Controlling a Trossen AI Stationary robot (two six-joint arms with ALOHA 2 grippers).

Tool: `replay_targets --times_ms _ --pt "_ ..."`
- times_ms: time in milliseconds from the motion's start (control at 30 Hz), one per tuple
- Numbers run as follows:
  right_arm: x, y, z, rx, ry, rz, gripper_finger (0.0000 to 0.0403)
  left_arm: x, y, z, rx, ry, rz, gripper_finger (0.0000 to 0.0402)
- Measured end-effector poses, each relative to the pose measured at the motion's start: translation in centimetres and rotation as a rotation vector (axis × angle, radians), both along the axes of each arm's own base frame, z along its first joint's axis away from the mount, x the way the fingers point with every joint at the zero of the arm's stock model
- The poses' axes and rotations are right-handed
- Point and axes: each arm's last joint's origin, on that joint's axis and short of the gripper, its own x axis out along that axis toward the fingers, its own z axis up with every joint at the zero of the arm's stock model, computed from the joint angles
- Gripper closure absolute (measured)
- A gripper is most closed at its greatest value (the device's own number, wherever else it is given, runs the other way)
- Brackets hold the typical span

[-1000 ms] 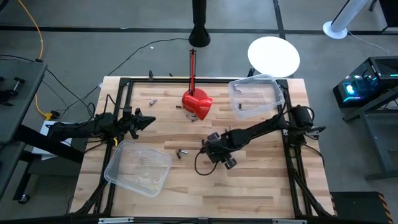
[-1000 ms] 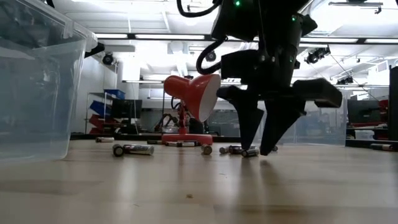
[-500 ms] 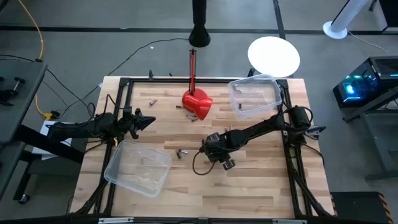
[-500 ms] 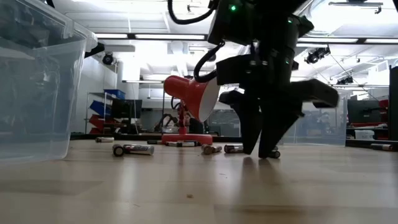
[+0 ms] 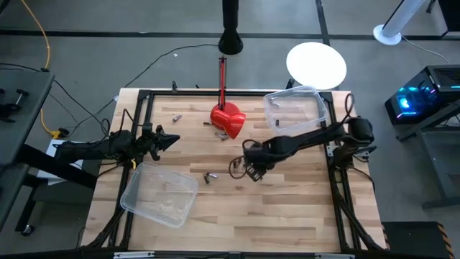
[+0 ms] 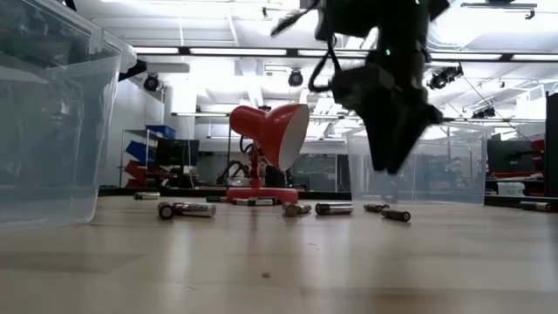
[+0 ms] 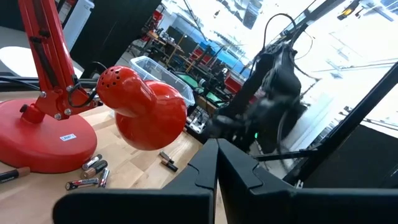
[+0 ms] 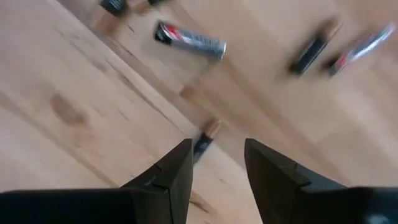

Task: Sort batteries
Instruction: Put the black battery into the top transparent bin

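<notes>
Small dark and silvery batteries lie loose on the wooden table: a pair [image 5: 210, 176] near the middle, some [image 5: 221, 135] beside the red lamp, one [image 5: 177, 116] farther left. In the low view they rest on their sides [image 6: 334, 208]. My right gripper [image 5: 251, 167] [image 6: 388, 161] hangs above the table's middle, pointing down, open and empty [image 8: 217, 158]. One battery [image 8: 205, 140] lies on the wood below its gap. My left gripper [image 5: 172, 138] [image 7: 216, 146] waits shut at the table's left, aimed at the lamp.
A red desk lamp [image 5: 228, 119] stands at the far middle, head bent low. One clear bin [image 5: 159, 193] sits near left. Another clear bin [image 5: 295, 109], far right, holds a few dark pieces. A black frame [image 5: 144, 95] rims the table; bare wood stretches along the near edge.
My right gripper has risen off the table and drawn back toward the far right, turning as it went. It came up empty. The battery that lay at its fingertips has been nudged a little aside and stays on the wood.
</notes>
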Motion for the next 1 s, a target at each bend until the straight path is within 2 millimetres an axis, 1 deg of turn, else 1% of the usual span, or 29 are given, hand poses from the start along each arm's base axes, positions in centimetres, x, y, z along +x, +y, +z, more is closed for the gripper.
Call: replay_targets --times_ms 133,233,400,533,667,767,833,900,1000 --pt "-0.7 0.8 -1.9 0.013 0.058 -0.102 0.0265 0.0 0.0 0.0 0.0 0.0 0.0 0.0401" --pt "-1.5 0.5 -3.4 -0.002 0.102 -0.191 0.0265 0.0 0.0 0.0 0.0 0.0 0.0 0.0401" --pt "-1.7 0.0 -4.7 0.043 0.059 -0.269 0.0265 0.0 0.0 0.0 0.0 -0.001 0.0 0.0401" --pt "-1.3 0.4 -4.4 0.074 0.03 -0.274 0.0265 0.0 0.0 0.0 0.0 0.0 0.0 0.0401" --pt "-0.6 0.8 -3.3 0.076 0.002 -0.235 0.0265 0.0 0.0 0.0 0.0 0.0 0.0 0.0401" --pt "0.4 1.2 -2.2 0.08 -0.071 -0.182 0.0265 0.0 0.0 0.0 0.0 0.0 0.0 0.0401" --pt "1.1 1.9 -1.7 0.097 -0.132 -0.131 0.0265 0.0 0.0 0.0 0.0 0.001 0.0 0.0401" --pt "1.6 2.7 -1.9 0.13 -0.162 -0.075 0.0265 0.0 0.0 0.0 0.0 0.0 0.0 0.0401" --pt "2.1 3.8 -3.0 0.162 -0.169 0.004 0.0265 0.0 0.0 0.0 0.0 0.0 0.0 0.0401"
